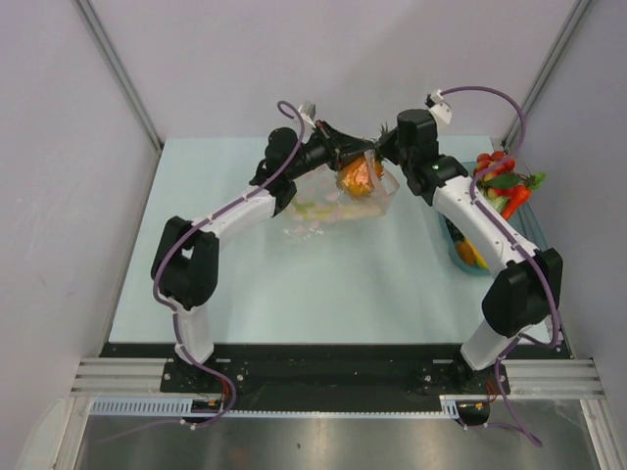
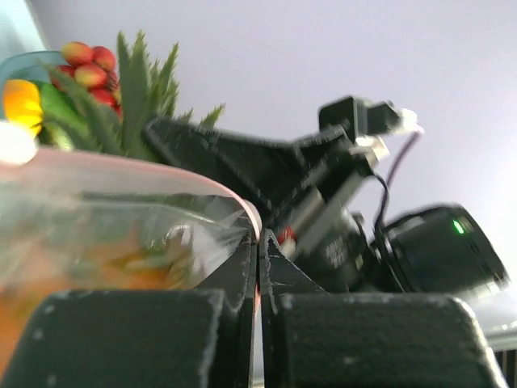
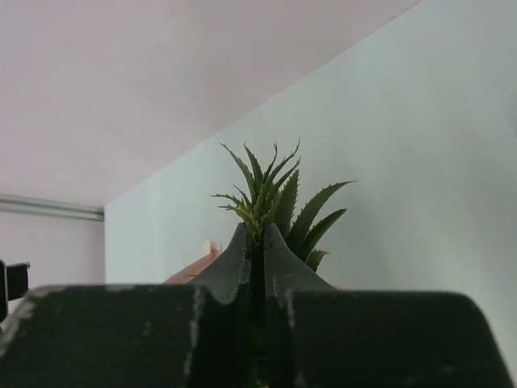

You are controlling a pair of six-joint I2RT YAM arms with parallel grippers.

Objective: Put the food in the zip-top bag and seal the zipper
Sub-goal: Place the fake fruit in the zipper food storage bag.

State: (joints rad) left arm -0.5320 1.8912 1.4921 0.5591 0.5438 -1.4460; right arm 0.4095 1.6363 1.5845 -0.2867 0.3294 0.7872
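Note:
The clear zip-top bag (image 1: 328, 204) lies at the back middle of the table, its mouth lifted. My left gripper (image 1: 345, 149) is shut on the bag's pink-red zipper strip (image 2: 252, 217) and holds the rim up; the bag (image 2: 113, 218) fills the left of the left wrist view. My right gripper (image 1: 380, 147) is shut on the green spiky leaves (image 3: 275, 190) of an orange food piece (image 1: 359, 174) that hangs in the bag's mouth. The leaves also show in the left wrist view (image 2: 137, 97). Pale green and yellow food (image 1: 312, 209) lies inside the bag.
A teal bowl (image 1: 457, 257) stands at the right edge beside my right arm, holding red, green and orange toy food (image 1: 505, 184). It also shows in the left wrist view (image 2: 24, 61). Grey walls enclose the table on three sides.

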